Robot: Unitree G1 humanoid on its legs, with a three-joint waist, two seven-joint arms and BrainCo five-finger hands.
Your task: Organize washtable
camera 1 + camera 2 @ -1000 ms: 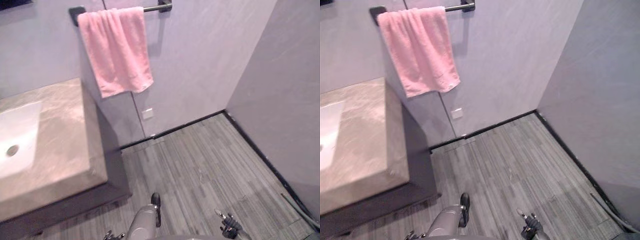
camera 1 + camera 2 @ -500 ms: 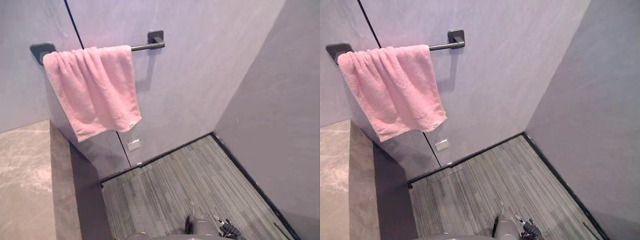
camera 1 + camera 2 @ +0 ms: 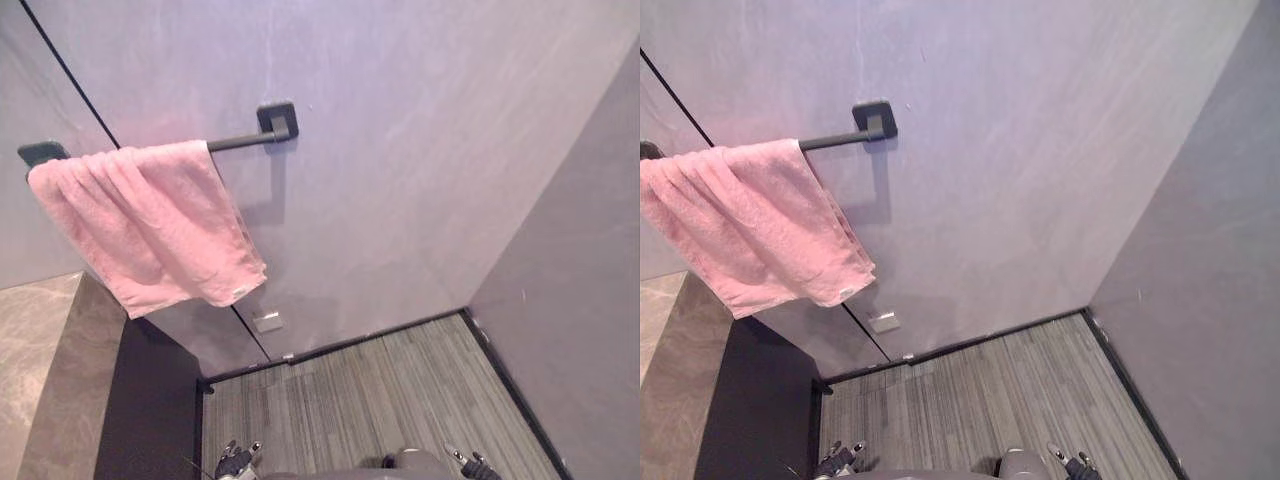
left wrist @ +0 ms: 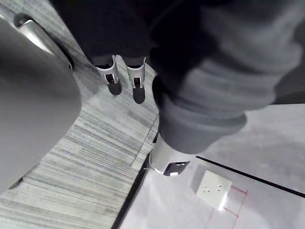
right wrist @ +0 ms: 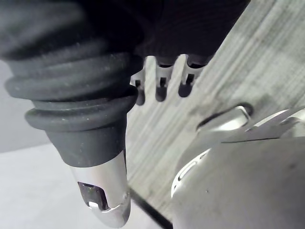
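Both arms are hanging low over the floor (image 3: 380, 390): the left robot hand (image 4: 113, 76) is dangling with fingers straight and gripping nothing, and the right robot hand (image 5: 161, 82) is doing the same, loose and empty. The towel (image 3: 150, 225) is draping over the rail (image 3: 240, 142), bunched toward its left end and sagging crooked above the counter (image 3: 45, 380) corner. I'm judging the tidying as between steps at best, with the towel possibly wanting straightening and the counter's state impossible to call from this sliver.
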